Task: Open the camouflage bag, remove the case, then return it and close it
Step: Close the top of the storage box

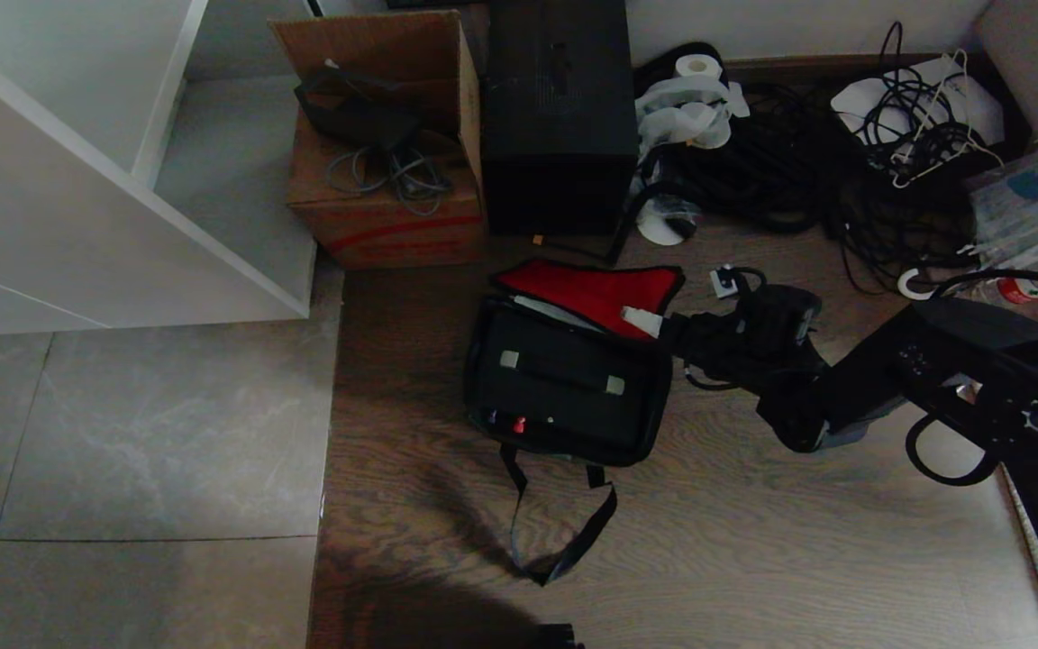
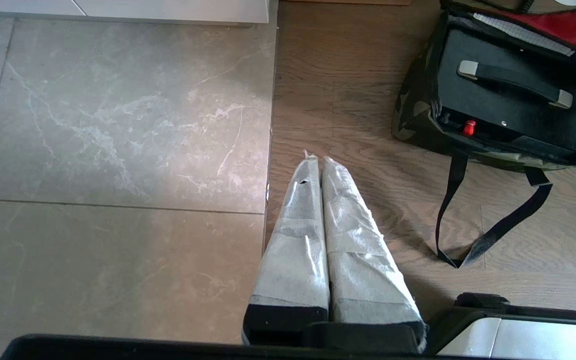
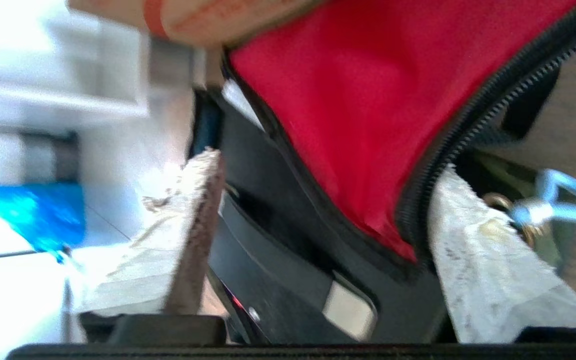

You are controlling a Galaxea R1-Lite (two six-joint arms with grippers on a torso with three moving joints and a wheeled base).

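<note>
Reaching in from the bag's (image 1: 564,379) far right corner, your right claw (image 1: 654,323) stands spread and grips nothing. In the right wrist view its two padded fingers (image 3: 473,240) sit well apart, with the edge of the red-lined flap (image 1: 596,293) and its zip running between them. Whether either finger touches the flap, you cannot tell.

Just ahead of that claw, the bag lies open on the wooden floor (image 1: 753,541), flap thrown back toward the wall. The case (image 1: 564,383) sits inside it, handle (image 1: 562,371) up and small red tab (image 1: 519,424) on the edge farthest from the flap. The bag's black strap (image 1: 564,532) trails across the floor beyond that edge.

Your left claw (image 2: 314,161) hangs clenched and empty, fingers pressed together, over the seam between tile and wood. From it, the bag lies off to one side, well apart.
</note>
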